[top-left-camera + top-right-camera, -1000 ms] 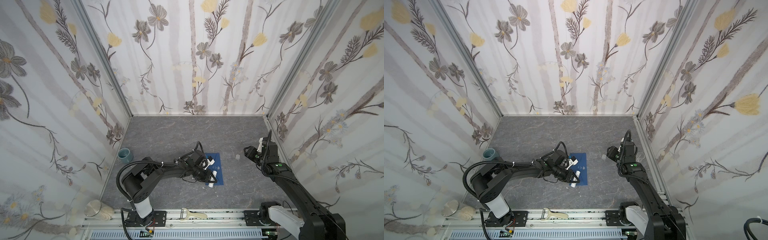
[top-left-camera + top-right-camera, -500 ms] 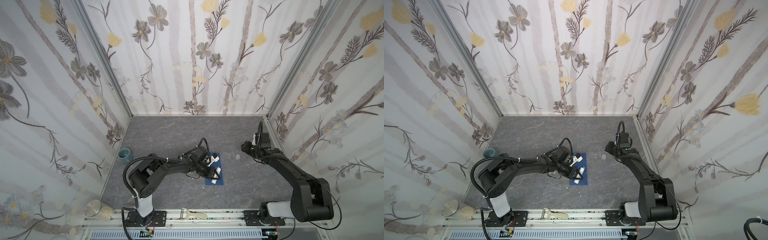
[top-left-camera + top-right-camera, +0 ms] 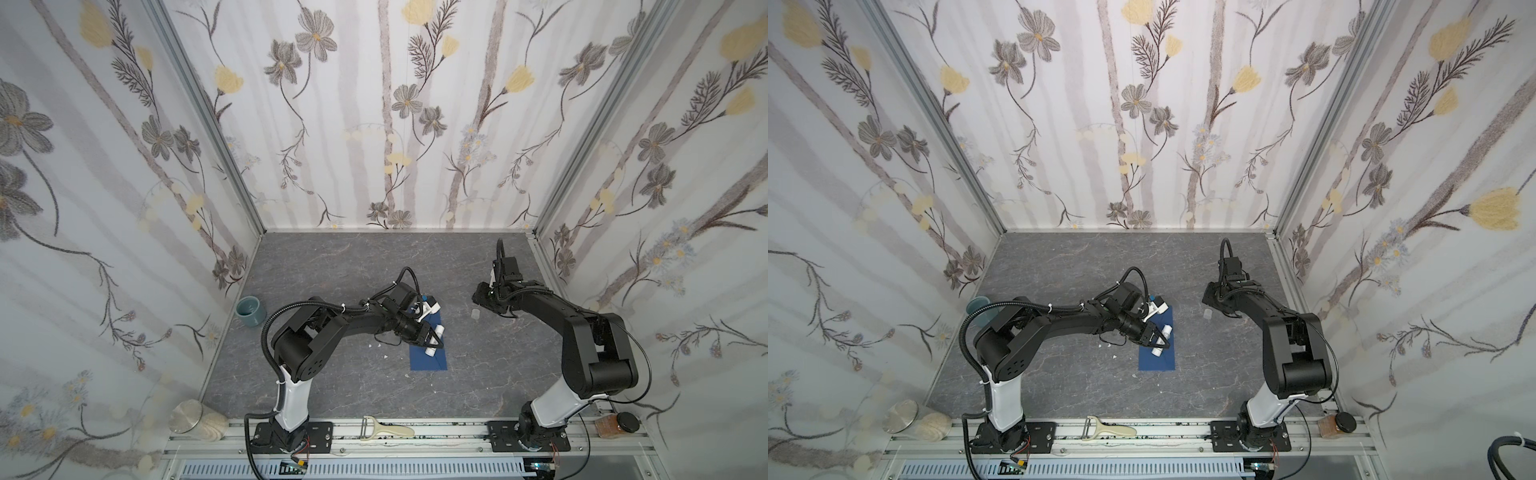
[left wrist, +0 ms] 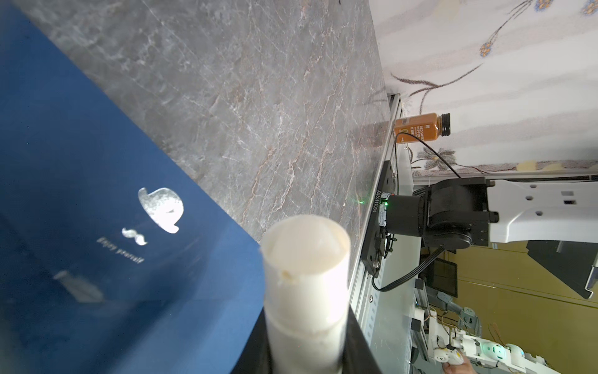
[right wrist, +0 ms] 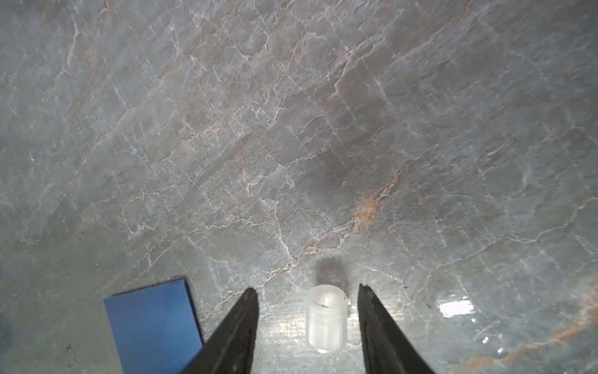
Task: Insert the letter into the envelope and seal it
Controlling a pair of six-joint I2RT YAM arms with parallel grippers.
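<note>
Left end effector (image 3: 429, 340) pinching glue stick (image 4: 307, 291) over envelope (image 3: 428, 362). I'd drag lightly along the flap edge, else the envelope may skid. Right end effector (image 5: 308, 289) spread, straddling clear cap (image 5: 326, 319).

The table (image 3: 332, 266) is grey stone with thin white and brown lines. A dark blue envelope (image 3: 428, 361) lies flat near the middle, a bit toward 5 o'clock, and shows in both top views. A small clear cap (image 3: 475, 314) stands up at 3 o'clock, well apart from the envelope. A blue-green cup (image 3: 250, 311) sits at 9 o'clock by the wall. Tiny white bits (image 3: 386, 356) lie just at 9 o'clock of the envelope.
</note>
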